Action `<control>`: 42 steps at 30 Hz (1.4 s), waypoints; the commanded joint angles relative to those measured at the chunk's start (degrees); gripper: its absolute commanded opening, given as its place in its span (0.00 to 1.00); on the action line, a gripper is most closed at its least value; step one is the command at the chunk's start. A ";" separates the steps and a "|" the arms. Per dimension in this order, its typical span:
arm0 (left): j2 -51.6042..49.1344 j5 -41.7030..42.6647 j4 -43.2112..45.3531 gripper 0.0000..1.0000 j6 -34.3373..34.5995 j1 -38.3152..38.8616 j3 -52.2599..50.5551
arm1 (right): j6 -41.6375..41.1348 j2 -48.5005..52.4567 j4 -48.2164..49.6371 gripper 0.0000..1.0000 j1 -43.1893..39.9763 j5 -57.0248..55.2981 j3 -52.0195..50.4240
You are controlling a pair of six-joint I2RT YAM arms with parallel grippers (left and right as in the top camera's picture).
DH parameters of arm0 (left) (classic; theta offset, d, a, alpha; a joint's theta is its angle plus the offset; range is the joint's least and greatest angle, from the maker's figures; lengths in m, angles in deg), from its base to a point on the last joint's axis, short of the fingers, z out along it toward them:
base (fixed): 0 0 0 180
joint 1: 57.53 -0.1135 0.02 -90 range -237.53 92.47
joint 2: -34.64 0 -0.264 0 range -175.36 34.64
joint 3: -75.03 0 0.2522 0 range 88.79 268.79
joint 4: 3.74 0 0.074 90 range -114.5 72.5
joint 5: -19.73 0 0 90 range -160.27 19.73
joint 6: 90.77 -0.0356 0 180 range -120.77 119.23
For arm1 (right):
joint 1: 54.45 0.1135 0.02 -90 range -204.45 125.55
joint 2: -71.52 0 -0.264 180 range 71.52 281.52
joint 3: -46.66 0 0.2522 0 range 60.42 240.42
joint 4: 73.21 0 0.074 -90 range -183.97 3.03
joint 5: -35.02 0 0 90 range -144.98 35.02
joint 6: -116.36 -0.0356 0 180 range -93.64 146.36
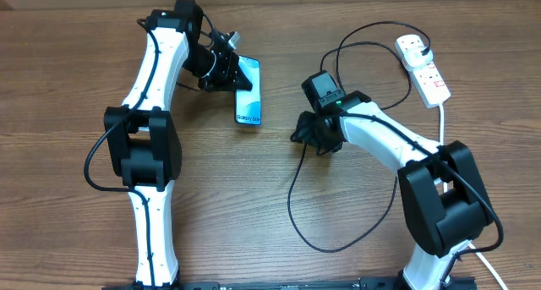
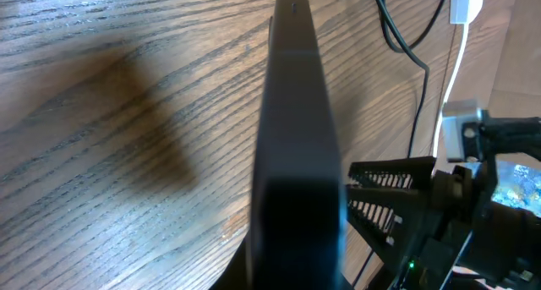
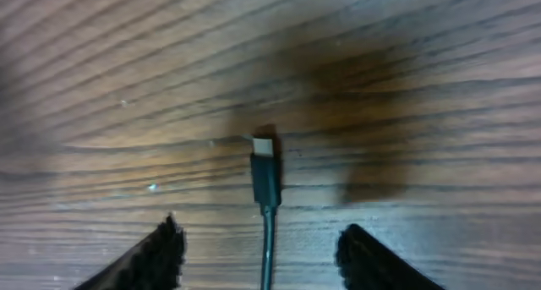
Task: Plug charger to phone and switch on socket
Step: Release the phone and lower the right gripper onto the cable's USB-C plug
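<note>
Brown wood-grain table [image 1: 68,87]; a plain beige strip runs along the far edge, and nothing more of the room shows.

The left gripper [image 1: 226,66] is clamped on the middle of the left long side of the slim black-edged phone [image 1: 248,94] with a blue-teal screen. In the left wrist view the phone [image 2: 296,138] is seen edge-on, running straight out ahead of the jaws over the wood.

The right gripper [image 3: 262,232] sits low over the table with its jaws apart. There is a gap on both sides and nothing is held. The thin black charger cable [image 1: 290,201] loops across the table behind the right gripper. Its small connector tip [image 3: 265,178] lies flat on the wood, centred between the two black fingertips [image 3: 165,252] and just ahead of them. The cable runs back through the gap, and neither finger touches it.

The white elongated socket [image 1: 424,68] with red markings lies well apart from both sets of jaws, out past the right arm. Its thick white cord [image 1: 441,121] trails back from it. The phone is near the right jaws but not touching them.
</note>
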 commanded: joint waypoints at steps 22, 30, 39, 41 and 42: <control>1.88 1.18 0.26 0.04 0.85 0.55 1.01 | 0.11 4.74 2.69 0.20 -0.26 -2.84 -0.15; 1.88 1.16 0.31 0.04 0.85 0.55 1.01 | 0.13 4.74 1.53 0.17 -0.26 -6.23 -0.15; 1.88 1.18 0.39 0.04 0.85 0.55 1.01 | 1.64 6.43 0.96 0.17 2.60 -8.11 -0.15; 1.88 1.18 0.46 0.04 0.83 0.55 1.01 | -0.02 6.54 0.11 0.14 2.80 -9.60 -0.15; 1.88 1.18 0.46 0.04 0.83 0.55 1.01 | -0.13 6.54 0.22 0.14 2.80 -9.18 -0.15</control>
